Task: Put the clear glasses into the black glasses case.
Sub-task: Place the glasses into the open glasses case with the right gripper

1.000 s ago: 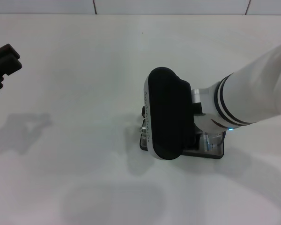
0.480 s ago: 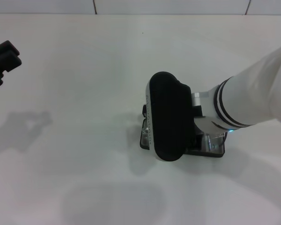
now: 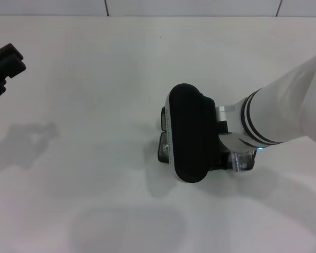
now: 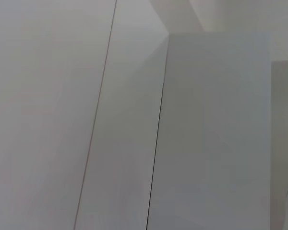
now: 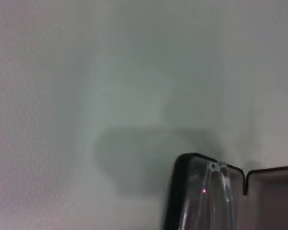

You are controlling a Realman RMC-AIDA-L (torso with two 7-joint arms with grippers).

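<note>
In the head view my right arm reaches in from the right, and its black oblong wrist housing [image 3: 189,132] hangs over the black glasses case [image 3: 161,152]. Only dark edges of the case show beside the housing. My right gripper is hidden beneath it. A bit of the clear glasses [image 3: 239,161] pokes out at the housing's right side. The right wrist view shows the case's black rim [image 5: 174,201], its raised lid [image 5: 273,191], and a clear glasses temple [image 5: 215,196] lying over the case's grey inside. My left gripper [image 3: 5,62] is parked at the far left, high off the table.
The white table [image 3: 95,105] spreads all around the case, with shadows at the left and front. A tiled wall line runs along the back edge. The left wrist view shows only white panels [image 4: 134,120].
My right arm's housing has shifted only slightly towards the table's front, and less of the case's base shows than before. The left gripper has drifted a little towards the back.
</note>
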